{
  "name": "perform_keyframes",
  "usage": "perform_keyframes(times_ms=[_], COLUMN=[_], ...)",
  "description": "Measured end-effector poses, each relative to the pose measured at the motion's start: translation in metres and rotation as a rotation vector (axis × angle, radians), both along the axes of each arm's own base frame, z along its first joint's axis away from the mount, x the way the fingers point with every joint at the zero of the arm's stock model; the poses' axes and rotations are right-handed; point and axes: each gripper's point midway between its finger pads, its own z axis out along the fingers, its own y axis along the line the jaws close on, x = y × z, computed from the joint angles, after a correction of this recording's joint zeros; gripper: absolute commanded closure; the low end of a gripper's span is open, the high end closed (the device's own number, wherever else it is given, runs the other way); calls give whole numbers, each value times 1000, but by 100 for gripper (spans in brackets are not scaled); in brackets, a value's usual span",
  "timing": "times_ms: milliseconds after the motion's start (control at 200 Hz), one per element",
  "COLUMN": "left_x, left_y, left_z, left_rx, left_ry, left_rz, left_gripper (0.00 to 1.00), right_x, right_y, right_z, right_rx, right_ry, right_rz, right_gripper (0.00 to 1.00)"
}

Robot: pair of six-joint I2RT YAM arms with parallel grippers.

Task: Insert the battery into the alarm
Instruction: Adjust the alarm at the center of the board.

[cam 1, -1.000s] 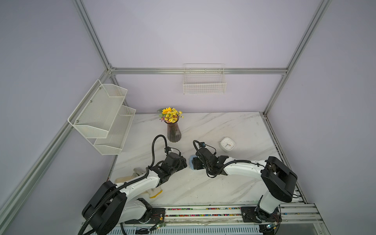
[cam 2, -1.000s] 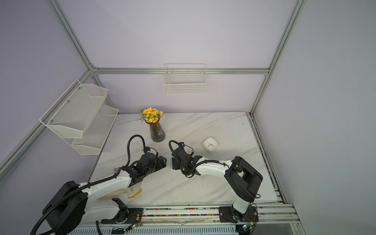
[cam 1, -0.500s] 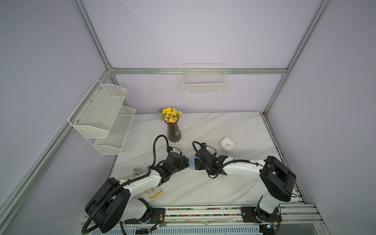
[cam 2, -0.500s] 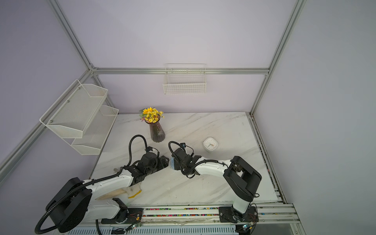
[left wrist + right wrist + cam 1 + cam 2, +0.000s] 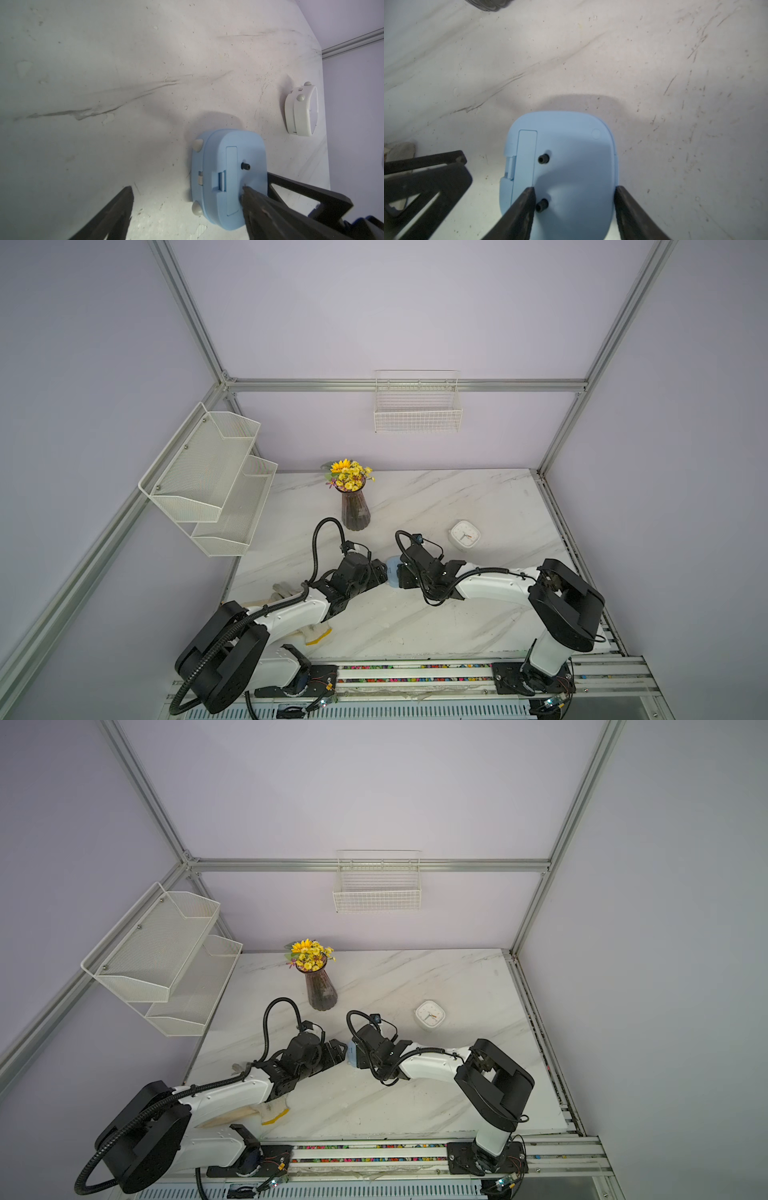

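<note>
In both top views the blue alarm (image 5: 392,562) lies on the worktop (image 5: 457,497) between the left claw (image 5: 380,570) and the right claw (image 5: 401,574), which close in on it from opposite sides. A white clock (image 5: 464,534) sits well apart from them. In the left wrist view the alarm (image 5: 216,176) lies back up, its cover (image 5: 231,180) shut and flush. The left claw (image 5: 186,188) is spread wide, one tip resting on the back beside the cover, the other over bare worktop. In the right wrist view the right claw (image 5: 574,188) is spread too, one tip on the back at the cover's (image 5: 527,158) seam, the other at the alarm's edge. It does not look clamped on anything. No battery shows in any view. By my reading the task is near its start. The cover has yet to come off, and the battery must be found, seated and closed in.
</note>
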Motion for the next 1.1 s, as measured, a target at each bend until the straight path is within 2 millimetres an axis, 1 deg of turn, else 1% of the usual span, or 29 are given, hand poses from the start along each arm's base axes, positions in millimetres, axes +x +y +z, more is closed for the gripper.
perform_keyframes(times_ms=[185, 455, 540, 630, 860, 1020, 1100], left_x=[0, -5, -7, -6, 0, 2, 3], left_y=[-7, -14, -17, -22, -37, -49, -54], left_z=[0, -11, -16, -15, -16, -15, -14], left_rx=[-24, -55, -71, -95, -182, -245, -271], left_ry=[3, 23, 34, 31, 6, -3, -6], left_rz=[-26, -58, -70, -80, -104, -133, -147], left_gripper=[18, 20, 22, 23, 32, 38, 43], right_x=[-1, -3, -3, -2, -2, -3, -4], right_y=[-1, -7, -8, -10, -14, -13, -12], right_z=[0, 0, 1, 1, 2, 3, 3], right_rx=[19, 48, 79, 116, 224, 285, 313], right_ry=[-7, 5, 17, 31, 70, 86, 93], right_rz=[-7, -10, -14, -18, -17, -6, -3], right_gripper=[42, 43, 43, 43, 44, 43, 44])
